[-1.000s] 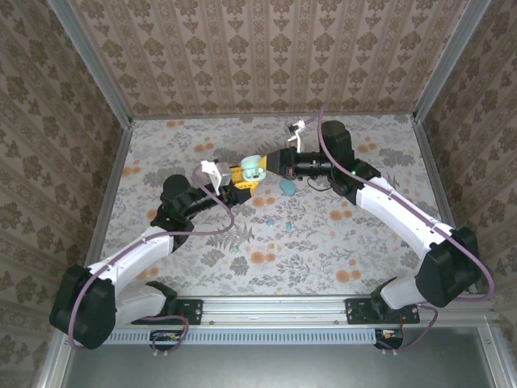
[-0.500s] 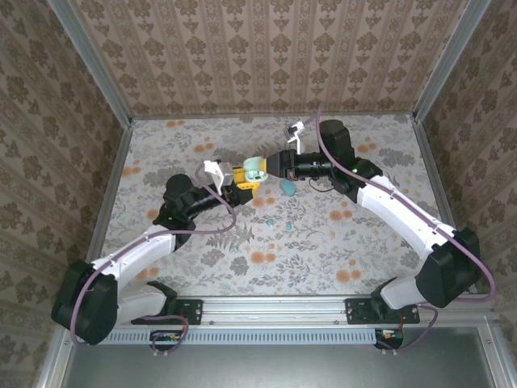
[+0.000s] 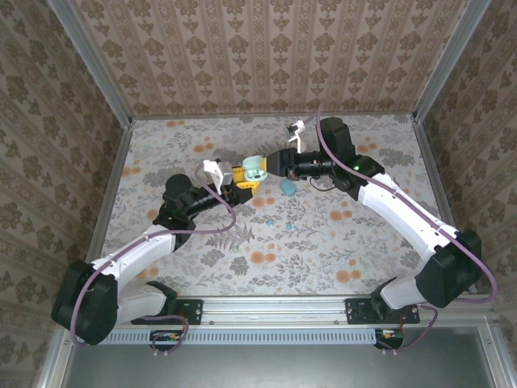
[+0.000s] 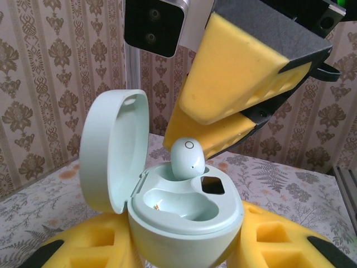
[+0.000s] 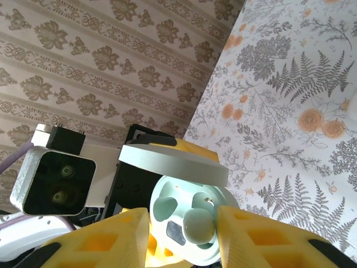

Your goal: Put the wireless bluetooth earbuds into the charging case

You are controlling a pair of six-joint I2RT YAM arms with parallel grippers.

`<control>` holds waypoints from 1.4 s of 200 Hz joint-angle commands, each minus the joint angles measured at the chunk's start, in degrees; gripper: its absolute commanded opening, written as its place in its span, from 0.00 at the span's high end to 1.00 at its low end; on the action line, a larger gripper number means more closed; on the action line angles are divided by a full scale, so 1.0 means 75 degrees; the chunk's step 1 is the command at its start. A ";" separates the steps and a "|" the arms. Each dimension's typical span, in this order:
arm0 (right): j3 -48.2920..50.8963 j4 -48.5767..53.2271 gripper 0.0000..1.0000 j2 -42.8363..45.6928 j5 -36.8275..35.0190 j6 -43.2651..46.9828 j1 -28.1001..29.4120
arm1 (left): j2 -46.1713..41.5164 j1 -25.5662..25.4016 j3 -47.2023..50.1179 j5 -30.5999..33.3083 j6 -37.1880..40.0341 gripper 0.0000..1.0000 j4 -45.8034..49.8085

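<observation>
Earbud (image 4: 188, 158) sits upright in the open case (image 4: 184, 223), between your right gripper (image 5: 181, 220) fingers, which stand apart either side; your left gripper (image 4: 187, 248) fingers clamp the case

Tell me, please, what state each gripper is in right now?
Left gripper: closed on the open charging case.
Right gripper: open, straddling the earbud resting in the case.

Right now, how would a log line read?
left claw: holds open charging case | right claw: open around earbud | earbud: in case slot
</observation>
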State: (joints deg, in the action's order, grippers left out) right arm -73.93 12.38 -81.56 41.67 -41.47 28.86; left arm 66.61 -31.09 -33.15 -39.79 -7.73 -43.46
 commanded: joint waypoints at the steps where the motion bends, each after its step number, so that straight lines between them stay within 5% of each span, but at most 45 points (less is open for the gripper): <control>1: -0.0220 0.0347 0.63 0.0186 -0.0235 0.0159 0.0055 | -0.0069 -0.0003 -0.0291 0.0024 -0.0036 0.72 -0.0428; 280: -0.0703 0.0845 0.70 -0.0153 -0.0477 0.0173 0.0262 | -0.0162 -0.0026 -0.0332 -0.0097 0.0140 0.72 -0.0054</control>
State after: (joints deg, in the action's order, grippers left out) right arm -76.97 18.41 -81.97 38.96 -39.64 30.30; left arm 66.59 -31.09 -33.26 -39.48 -7.68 -42.87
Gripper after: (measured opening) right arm 0.299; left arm 0.338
